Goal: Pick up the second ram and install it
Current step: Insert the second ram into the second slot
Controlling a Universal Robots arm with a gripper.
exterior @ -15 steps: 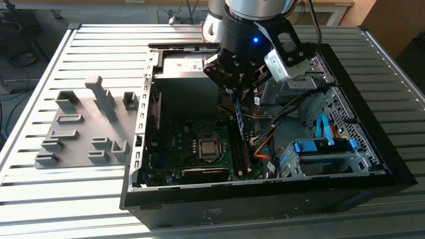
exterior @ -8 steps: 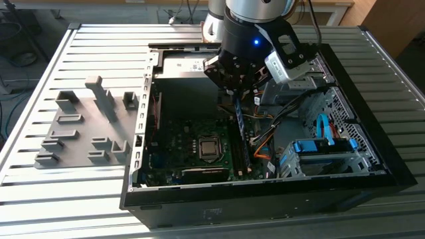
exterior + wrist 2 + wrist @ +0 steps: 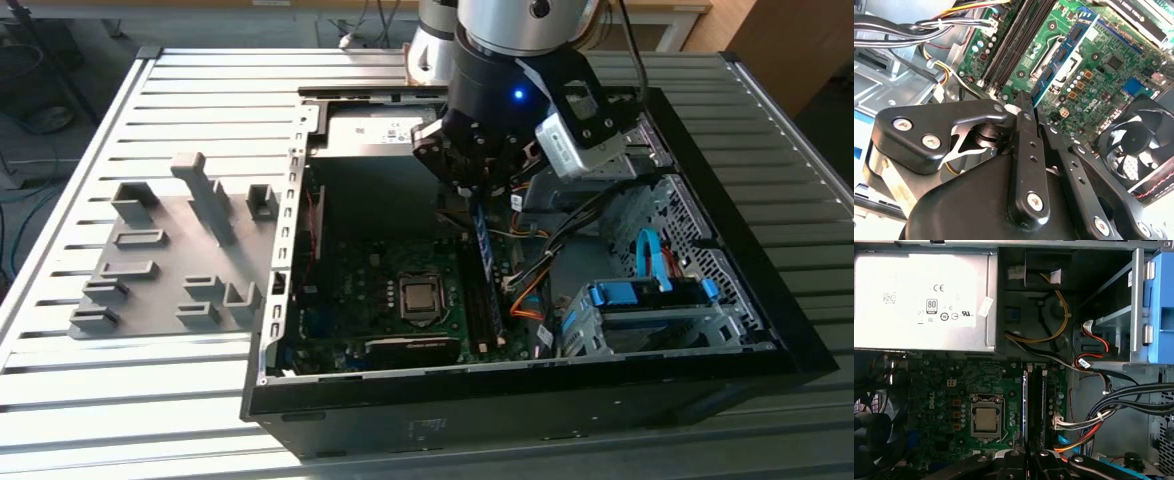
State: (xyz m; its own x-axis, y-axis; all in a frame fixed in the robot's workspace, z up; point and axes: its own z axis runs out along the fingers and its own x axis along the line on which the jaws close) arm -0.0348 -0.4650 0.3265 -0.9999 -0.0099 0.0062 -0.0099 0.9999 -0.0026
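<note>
Slatted metal tabletop (image 3: 147,400) runs under everything, and I see an open computer case (image 3: 747,300) lying on it, with a grey slotted holder tray (image 3: 174,260) beside it toward the exterior view's left. My arm hangs over the case with the gripper (image 3: 477,192) lowered inside. Its fingers (image 3: 1026,130) are pressed in on the second ram (image 3: 487,262), a thin blue stick held on edge and running lengthwise above the memory slots (image 3: 1040,405) of the green motherboard (image 3: 360,290). In the second wrist view I see the stick (image 3: 1066,52) reaching away from the fingertips across the board, next to the black slots. In the first wrist view its narrow edge (image 3: 1025,407) lines up just beside those slots, near the processor socket (image 3: 986,419). I cannot tell whether it touches a slot. A power supply (image 3: 921,300) sits at the case wall, and a fan (image 3: 1136,150) is near the board's edge.
</note>
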